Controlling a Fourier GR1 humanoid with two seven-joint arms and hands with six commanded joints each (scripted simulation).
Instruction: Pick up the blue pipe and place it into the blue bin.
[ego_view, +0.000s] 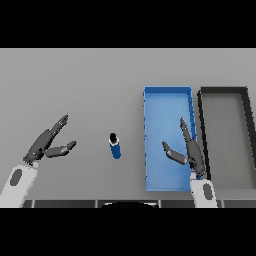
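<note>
Nearest me, my right robot hand (192, 150) hangs open over the bin (167, 92); left robot hand (47, 144) open; pipe (114, 145) upright mid-table (75, 80).

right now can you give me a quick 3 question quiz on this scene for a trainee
1. True or false: the blue pipe already lies inside the blue bin.
2. Which container stands farther to the robot's right?
A. the blue bin
B. the dark bin
C. neither, they are stacked
3. Fill in: the right robot hand shows over the ______ bin, with its fingers straight.

Key:
1. False. The pipe stands on the grey table, between the left robot hand and the blue bin.
2. B. The dark bin stands beside the blue one, on its right.
3. blue
</note>
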